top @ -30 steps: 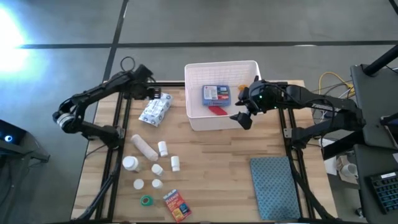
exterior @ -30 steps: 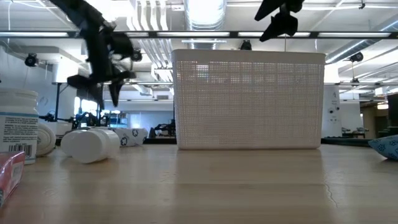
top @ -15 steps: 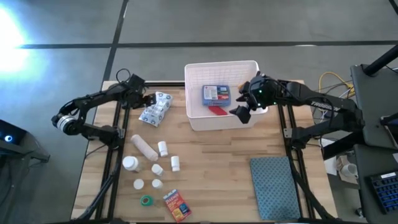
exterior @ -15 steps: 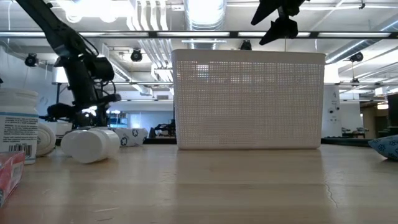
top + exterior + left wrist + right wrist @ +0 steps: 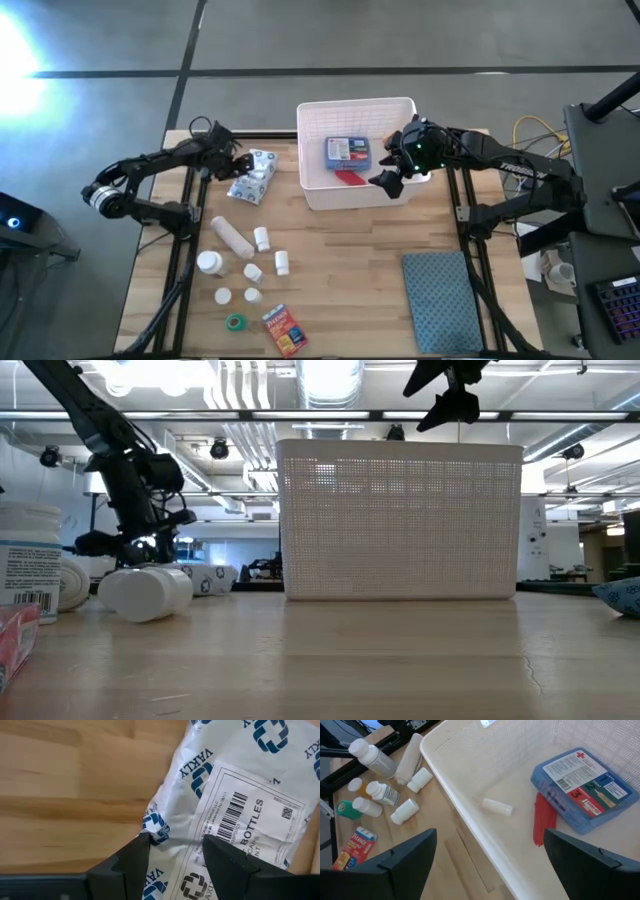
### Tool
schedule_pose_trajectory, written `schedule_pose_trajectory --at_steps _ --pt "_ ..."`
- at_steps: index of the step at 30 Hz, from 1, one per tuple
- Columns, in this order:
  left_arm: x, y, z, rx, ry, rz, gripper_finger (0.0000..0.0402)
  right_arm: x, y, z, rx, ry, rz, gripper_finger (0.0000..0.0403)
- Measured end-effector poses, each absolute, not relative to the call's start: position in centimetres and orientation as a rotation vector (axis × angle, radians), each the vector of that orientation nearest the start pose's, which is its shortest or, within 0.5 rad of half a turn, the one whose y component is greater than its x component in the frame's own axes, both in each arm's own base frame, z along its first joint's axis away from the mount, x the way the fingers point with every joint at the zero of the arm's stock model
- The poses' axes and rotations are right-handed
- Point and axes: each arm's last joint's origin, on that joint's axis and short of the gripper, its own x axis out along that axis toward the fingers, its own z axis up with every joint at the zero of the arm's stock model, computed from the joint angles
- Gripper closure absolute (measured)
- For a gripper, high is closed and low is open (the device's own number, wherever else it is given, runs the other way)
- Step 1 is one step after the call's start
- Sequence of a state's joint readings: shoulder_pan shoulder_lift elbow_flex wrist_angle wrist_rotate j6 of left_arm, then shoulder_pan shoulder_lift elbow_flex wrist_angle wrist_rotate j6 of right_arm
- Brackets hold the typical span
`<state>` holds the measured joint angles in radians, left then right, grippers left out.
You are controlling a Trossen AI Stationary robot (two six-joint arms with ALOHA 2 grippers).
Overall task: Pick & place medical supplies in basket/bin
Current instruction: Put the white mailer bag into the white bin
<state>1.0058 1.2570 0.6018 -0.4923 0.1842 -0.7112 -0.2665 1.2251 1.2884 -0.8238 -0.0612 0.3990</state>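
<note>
- bottles packet [image 5: 251,177] lies on tabletop [image 5: 350,270] just left of basket [image 5: 312,195]; long axis runs diagonal, far end nearer the basket
- left claw [image 5: 236,161] sits at the packet's far-left corner, fingers [image 5: 130,862] narrowly apart with a packet corner between them; grip not closed yet, judging by the wrist view
- left arm clearly nearer; next move likely pinch and lift rightward into basket
- basket holds four: blue first-aid box [image 5: 349,151], red tube [image 5: 348,177], small white bottle [image 5: 496,806], orange item
- right claw [image 5: 392,175] hovers over basket's right side, fingers wide, empty
- loose on tabletop: one gauze roll [image 5: 229,236], six white bottles/jars, one green tape roll [image 5: 235,322], one orange-red box [image 5: 284,330]
</note>
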Motion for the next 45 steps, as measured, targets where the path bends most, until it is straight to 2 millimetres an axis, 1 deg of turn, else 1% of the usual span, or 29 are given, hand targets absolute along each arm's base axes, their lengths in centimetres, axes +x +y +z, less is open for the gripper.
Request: schedule_pose_trajectory --at_steps 7,10,16,20,27,31,34,38,41,43,45 --pt "13.9 15.1 15.4 -1.311 0.700 1.020 0.0232 23.3 -6.2 36.1 0.504 0.704 -0.344 0.0051" --pt "15.1 14.2 15.6 -1.295 0.708 0.970 0.0232 23.3 -6.1 36.1 0.519 0.708 -0.311 0.0051" --pt "17.4 12.6 16.3 -1.253 0.717 0.861 0.0232 23.5 -5.4 36.1 0.594 0.732 -0.127 0.0051" --pt "18.7 10.8 16.3 -1.240 0.744 0.788 0.0232 23.5 -5.1 36.2 0.594 0.735 -0.111 0.0051" --pt "20.8 7.1 16.0 -1.274 0.782 0.738 0.0232 23.5 -5.1 36.2 0.588 0.735 -0.109 0.0051" --pt "22.3 4.6 15.6 -1.298 0.760 0.724 0.0232 23.5 -4.8 36.1 0.579 0.748 -0.098 0.0051" --pt "23.5 2.5 14.9 -1.304 0.733 0.742 0.0232 23.5 -4.2 36.1 0.563 0.763 -0.075 0.0051" --pt "25.1 -0.1 13.6 -1.355 0.698 0.753 0.0232 23.6 -3.2 36.0 0.540 0.785 -0.035 0.0051" --pt "26.3 -1.8 13.1 -1.333 0.684 0.771 0.0232 23.7 -2.5 35.9 0.518 0.798 -0.002 0.0051" --pt "27.5 -3.0 13.5 -1.315 0.655 0.766 0.0232 23.7 -1.9 36.0 0.506 0.802 0.020 0.0051" --pt "28.7 -4.4 14.3 -1.314 0.633 0.730 0.0232 23.6 -1.3 36.0 0.497 0.807 0.044 0.0051"
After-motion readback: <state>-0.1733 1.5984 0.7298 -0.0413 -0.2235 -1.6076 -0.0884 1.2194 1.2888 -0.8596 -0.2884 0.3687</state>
